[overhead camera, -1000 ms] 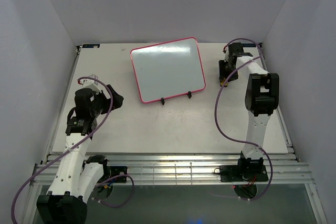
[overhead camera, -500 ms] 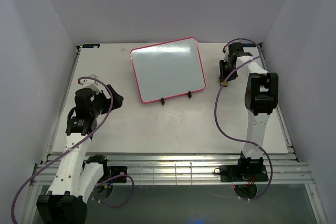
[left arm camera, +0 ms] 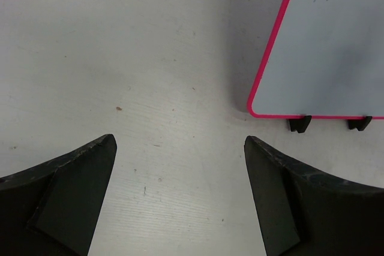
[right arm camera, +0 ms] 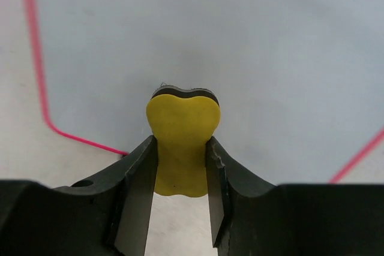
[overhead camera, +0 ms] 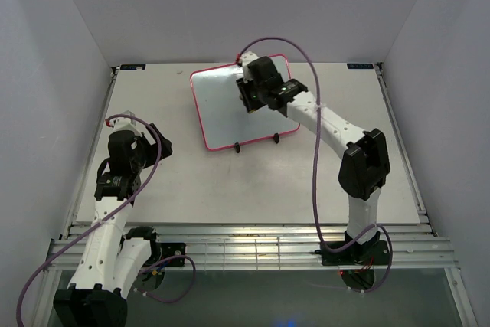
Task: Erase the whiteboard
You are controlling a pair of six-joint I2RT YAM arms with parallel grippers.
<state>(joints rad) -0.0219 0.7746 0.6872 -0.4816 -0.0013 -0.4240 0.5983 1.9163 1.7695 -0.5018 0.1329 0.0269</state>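
Observation:
The whiteboard, white with a pink-red frame, leans on a black wire stand at the back middle of the table. No scribbles show on the parts of it I can see. My right gripper hangs over its upper right part, shut on a yellow eraser. The eraser's dark felt end points at the whiteboard, and the right gripper pinches its waist. My left gripper stands open over bare table at the left. In the left wrist view the left gripper is empty, with the whiteboard's lower left corner ahead to the right.
Two black stand feet stick out under the whiteboard's lower edge. White walls close the table in on the left, back and right. A purple cable loops above my right arm.
My right arm has swung from the table's back right corner to over the whiteboard, its jaws closing on the eraser. My left arm has shifted slightly.

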